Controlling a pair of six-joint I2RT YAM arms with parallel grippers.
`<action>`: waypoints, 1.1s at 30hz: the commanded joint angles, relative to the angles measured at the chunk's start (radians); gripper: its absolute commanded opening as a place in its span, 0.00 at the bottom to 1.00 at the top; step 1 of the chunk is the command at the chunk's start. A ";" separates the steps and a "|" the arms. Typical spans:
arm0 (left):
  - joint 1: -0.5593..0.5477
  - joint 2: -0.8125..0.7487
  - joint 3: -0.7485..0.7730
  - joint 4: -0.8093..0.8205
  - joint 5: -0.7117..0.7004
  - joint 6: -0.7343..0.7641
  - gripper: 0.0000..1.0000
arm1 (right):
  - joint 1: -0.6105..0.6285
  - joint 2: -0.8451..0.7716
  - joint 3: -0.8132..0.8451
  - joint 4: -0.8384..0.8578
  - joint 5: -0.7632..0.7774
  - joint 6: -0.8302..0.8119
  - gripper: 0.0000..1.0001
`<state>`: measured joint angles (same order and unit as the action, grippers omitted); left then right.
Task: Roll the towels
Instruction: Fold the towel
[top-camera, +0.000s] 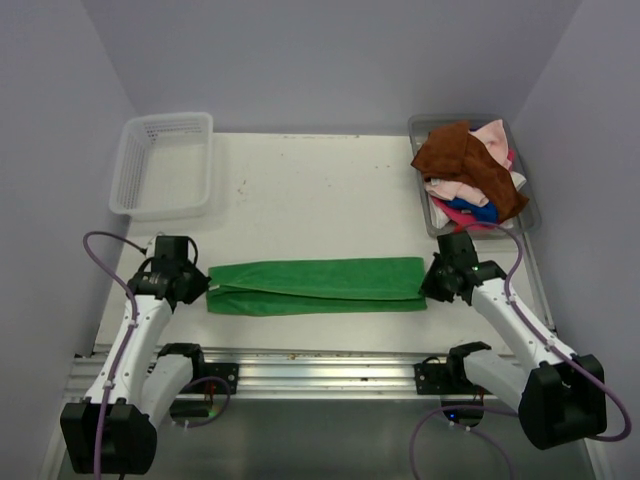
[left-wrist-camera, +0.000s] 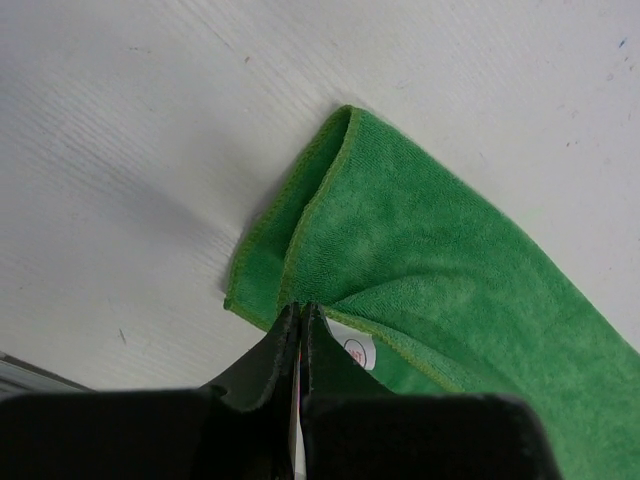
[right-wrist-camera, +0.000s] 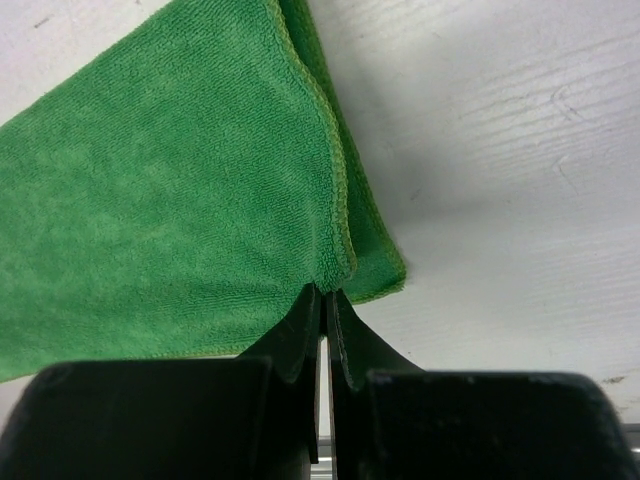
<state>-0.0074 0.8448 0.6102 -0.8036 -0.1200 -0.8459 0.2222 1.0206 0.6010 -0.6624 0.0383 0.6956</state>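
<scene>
A bright green towel (top-camera: 317, 284) lies folded into a long strip across the near part of the table. My left gripper (top-camera: 200, 283) is shut on its left end, pinching a corner by the white label (left-wrist-camera: 360, 352); the towel also shows in the left wrist view (left-wrist-camera: 420, 260). My right gripper (top-camera: 432, 284) is shut on the right end's top corner, and the towel covers much of the left half of the right wrist view (right-wrist-camera: 180, 180). More towels, rust brown (top-camera: 462, 160), pale pink (top-camera: 492, 135), blue (top-camera: 478, 211) and magenta, are piled in the clear grey tray (top-camera: 531, 213) at the back right.
A white mesh basket (top-camera: 163, 163) stands at the back left. A metal rail (top-camera: 320, 365) runs along the near table edge between the arm bases. Grey walls close in the table on three sides.
</scene>
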 joint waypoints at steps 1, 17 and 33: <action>0.007 -0.009 0.040 -0.046 -0.049 -0.035 0.00 | -0.004 -0.025 -0.017 -0.028 0.006 0.016 0.00; 0.007 0.022 0.080 -0.040 -0.036 0.001 0.53 | -0.004 -0.045 0.008 -0.052 0.061 -0.005 0.54; -0.177 0.338 0.053 0.329 0.166 0.045 0.31 | 0.108 0.286 0.165 0.139 -0.006 -0.094 0.18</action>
<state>-0.1799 1.1366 0.6823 -0.5663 0.0238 -0.8185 0.3187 1.2381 0.7486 -0.5964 0.0669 0.6201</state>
